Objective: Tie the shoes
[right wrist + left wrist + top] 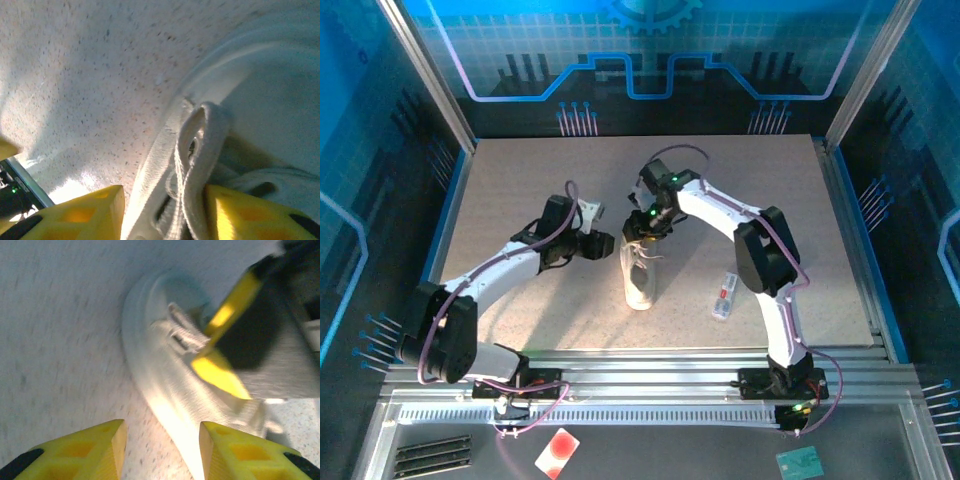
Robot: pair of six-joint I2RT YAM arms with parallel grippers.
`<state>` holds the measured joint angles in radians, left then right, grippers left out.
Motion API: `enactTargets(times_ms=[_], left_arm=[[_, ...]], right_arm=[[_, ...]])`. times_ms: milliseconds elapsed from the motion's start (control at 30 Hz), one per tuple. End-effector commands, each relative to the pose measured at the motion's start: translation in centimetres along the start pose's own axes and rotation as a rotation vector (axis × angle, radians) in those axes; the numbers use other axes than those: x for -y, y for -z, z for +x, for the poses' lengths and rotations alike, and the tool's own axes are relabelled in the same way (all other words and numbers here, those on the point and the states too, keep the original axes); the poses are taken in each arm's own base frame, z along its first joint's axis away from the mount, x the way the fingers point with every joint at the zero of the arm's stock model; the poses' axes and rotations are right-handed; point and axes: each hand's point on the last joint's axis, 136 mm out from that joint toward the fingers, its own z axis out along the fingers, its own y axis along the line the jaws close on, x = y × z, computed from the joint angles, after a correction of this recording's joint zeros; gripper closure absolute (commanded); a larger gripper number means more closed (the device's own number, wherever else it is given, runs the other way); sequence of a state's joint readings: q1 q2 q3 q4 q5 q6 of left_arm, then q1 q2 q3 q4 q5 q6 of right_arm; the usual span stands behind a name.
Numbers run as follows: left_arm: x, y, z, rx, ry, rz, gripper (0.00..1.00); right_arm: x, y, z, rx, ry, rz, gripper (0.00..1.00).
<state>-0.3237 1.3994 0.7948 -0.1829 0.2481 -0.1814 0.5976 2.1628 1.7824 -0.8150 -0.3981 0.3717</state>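
The white sneaker [640, 278] lies mid-table, toe toward the far edge. My left gripper [604, 245] sits just left of its toe end. In the left wrist view the gripper [161, 450] is open, and the shoe's pale side [160, 385] runs down between its yellow fingers [100, 450]. My right gripper [646, 232] hangs over the toe end. In the right wrist view the gripper [162, 212] is open, and a loop of white lace [200, 150] stands between its jaws, lying against the right finger [240, 210]. The right gripper's yellow fingers [220, 365] reach the eyelets in the left wrist view.
A small flat white item with red marks [724, 296] lies right of the shoe, near the right arm. The speckled table [520, 190] has blue walls around it. A red-and-white card [557, 452] and a green item [800, 462] lie below the front rail.
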Motion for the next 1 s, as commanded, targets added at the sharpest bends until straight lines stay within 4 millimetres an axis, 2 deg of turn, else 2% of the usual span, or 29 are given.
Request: enactTargets(times_ms=[0, 167, 267, 467, 600, 733, 800, 867, 967], left_arm=[[-1.9, 0.6, 2.0, -0.022, 0.175, -0.097, 0.57], [-2.3, 1.5, 2.6, -0.013, 0.182, -0.118, 0.57], [-2.3, 1.8, 2.3, 0.015, 0.184, -0.119, 0.56], [-2.6, 1.5, 3.1, 0.009, 0.258, -0.102, 0.56], [-2.5, 1.8, 3.2, 0.026, 0.266, -0.086, 0.56], [-0.5, 2.0, 2.2, 0.061, 0.161, 0.022, 0.56], [0.8, 2.2, 1.6, 0.077, 0.095, 0.082, 0.56], [1.9, 2.4, 1.1, 0.086, 0.010, 0.110, 0.56], [3.1, 2.2, 1.1, 0.072, -0.129, 0.113, 0.57]], right_arm=[[-3.3, 0.6, 0.5, -0.020, 0.063, -0.060, 0.54], [-6.7, 0.5, 1.6, -0.025, 0.152, -0.087, 0.54], [-7.9, 0.6, 2.3, -0.027, 0.198, -0.073, 0.53], [-8.6, 0.9, 3.7, -0.049, 0.218, -0.108, 0.52], [-9.3, 3.4, 3.6, 0.005, 0.259, -0.127, 0.51], [-8.1, 7.4, 1.8, 0.106, 0.239, -0.078, 0.50], [-6.1, 8.7, 1.1, 0.123, 0.200, 0.017, 0.49], [-4.1, 9.6, 0.9, 0.124, 0.177, 0.099, 0.49], [-1.9, 9.4, 1.1, 0.112, 0.121, 0.128, 0.49]])
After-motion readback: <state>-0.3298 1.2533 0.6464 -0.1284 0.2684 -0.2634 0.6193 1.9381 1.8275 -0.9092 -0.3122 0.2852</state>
